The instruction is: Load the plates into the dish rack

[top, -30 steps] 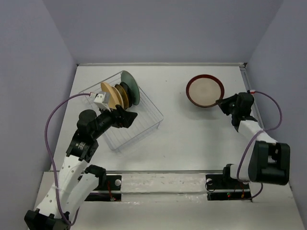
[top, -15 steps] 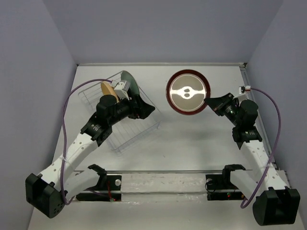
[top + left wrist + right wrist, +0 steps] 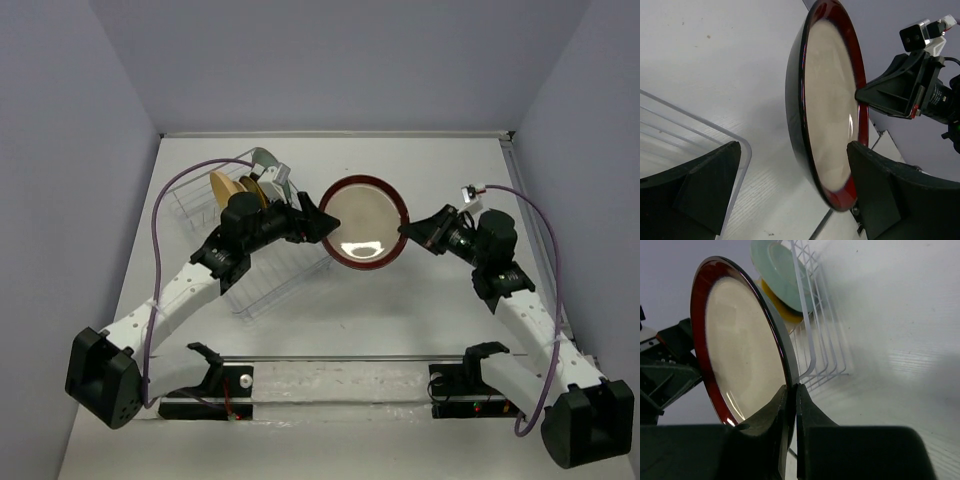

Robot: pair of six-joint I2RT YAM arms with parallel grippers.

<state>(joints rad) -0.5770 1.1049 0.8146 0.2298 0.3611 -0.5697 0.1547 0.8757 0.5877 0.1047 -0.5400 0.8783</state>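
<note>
While the right end effector [image 3: 405, 230] clamps the red-rimmed plate [image 3: 362, 220] at 3 o'clock, the left end effector [image 3: 325, 218] straddles its 9 o'clock rim. Its fingers gape wide.

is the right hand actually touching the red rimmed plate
Touching. The right wrist view shows the right hand shut on the rim of the red-rimmed plate, pinching it from both sides with no gap.

Counter [image 3: 420, 310], contents:
- Dish rack [image 3: 262, 290]: left rear, set askew.
- Standing plates [image 3: 228, 186]: in the rack's far end, on edge, side by side; about five, since the arm hides part.
- Large plate [image 3: 362, 222]: just right of the rack, raised roughly flat, between the left gripper [image 3: 318, 220] at its left rim and the right gripper [image 3: 408, 230] at its right rim.
</note>
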